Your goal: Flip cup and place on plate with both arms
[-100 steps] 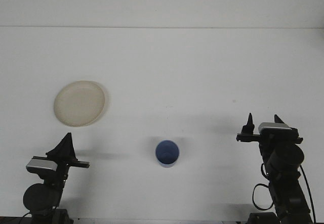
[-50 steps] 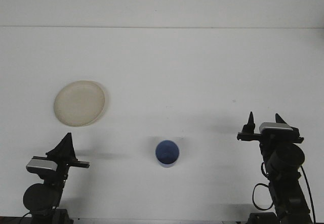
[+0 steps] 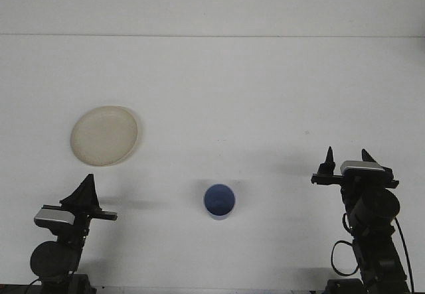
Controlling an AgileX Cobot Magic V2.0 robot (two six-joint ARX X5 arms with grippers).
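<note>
blue cup [image 3: 219, 201] near the table's [image 3: 265, 88] front edge, plate [image 3: 104, 135] left, right gripper [image 3: 346, 158] fingers spread, left gripper [image 3: 86, 189] fingers pinched together, both empty

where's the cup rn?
Front view: the blue cup stands on the table near the front edge, about centre, between both grippers, with the plate further back to its left.

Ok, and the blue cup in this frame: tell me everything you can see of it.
The blue cup is small and round, plain blue, with a paler rim or edge around its circular top face. It stands alone on the white table, between the two arms and near the front edge. Nothing touches it. Whether it is mouth-up or upside down cannot be told.
</note>
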